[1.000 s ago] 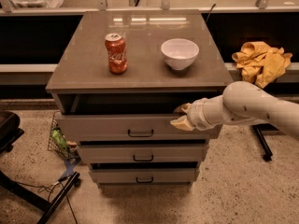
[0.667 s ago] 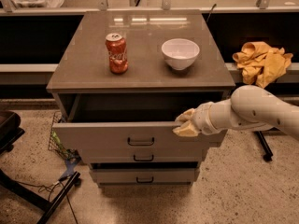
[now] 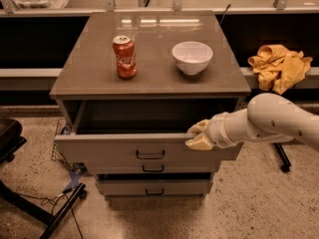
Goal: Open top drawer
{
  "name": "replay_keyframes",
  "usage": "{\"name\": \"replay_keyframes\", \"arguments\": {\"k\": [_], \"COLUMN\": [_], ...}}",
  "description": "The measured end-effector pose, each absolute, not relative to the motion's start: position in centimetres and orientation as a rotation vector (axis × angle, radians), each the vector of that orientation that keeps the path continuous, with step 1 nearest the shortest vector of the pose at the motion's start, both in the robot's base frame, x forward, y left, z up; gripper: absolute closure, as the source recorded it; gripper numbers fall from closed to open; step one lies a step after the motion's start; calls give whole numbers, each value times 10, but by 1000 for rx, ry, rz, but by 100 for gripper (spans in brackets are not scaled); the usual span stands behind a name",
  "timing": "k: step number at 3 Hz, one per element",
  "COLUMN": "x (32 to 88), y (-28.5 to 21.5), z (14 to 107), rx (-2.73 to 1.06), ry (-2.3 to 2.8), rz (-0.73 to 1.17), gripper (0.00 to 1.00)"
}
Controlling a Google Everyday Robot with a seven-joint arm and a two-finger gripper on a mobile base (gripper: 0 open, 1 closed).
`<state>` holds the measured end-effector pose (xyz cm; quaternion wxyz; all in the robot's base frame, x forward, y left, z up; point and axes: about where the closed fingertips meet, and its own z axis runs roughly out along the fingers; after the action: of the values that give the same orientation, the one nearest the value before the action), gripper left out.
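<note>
one gripper [image 3: 196, 136] at rim of half-open top drawer [image 3: 99, 151], fingers [image 3: 199, 144] apparently clamping it.

The gripper [image 3: 199, 136] sits at the top rim of the top drawer [image 3: 99, 151], right of centre; its fingers are shut on the rim. The arm [image 3: 271, 118] runs off the right edge. The drawer's inside lies in shadow, and its floor is hidden behind the front panel. The middle drawer [image 3: 189, 167] shows only a strip. A chair [image 3: 7, 138] is cut by the left edge.
</note>
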<state>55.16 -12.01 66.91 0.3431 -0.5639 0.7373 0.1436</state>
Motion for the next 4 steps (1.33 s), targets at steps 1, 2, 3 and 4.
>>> {"name": "replay_keyframes", "arguments": {"k": [1,2,3,4], "x": [551,537,506,506], "y": [-120,-124,-132,-132], "z": [671,673,679,679], "rx": [-1466,-1464,-1462,-1462], "ry": [1916,1941,1990,1990], "rz": [373,378,395,396], "gripper": [100,100,100,100]}}
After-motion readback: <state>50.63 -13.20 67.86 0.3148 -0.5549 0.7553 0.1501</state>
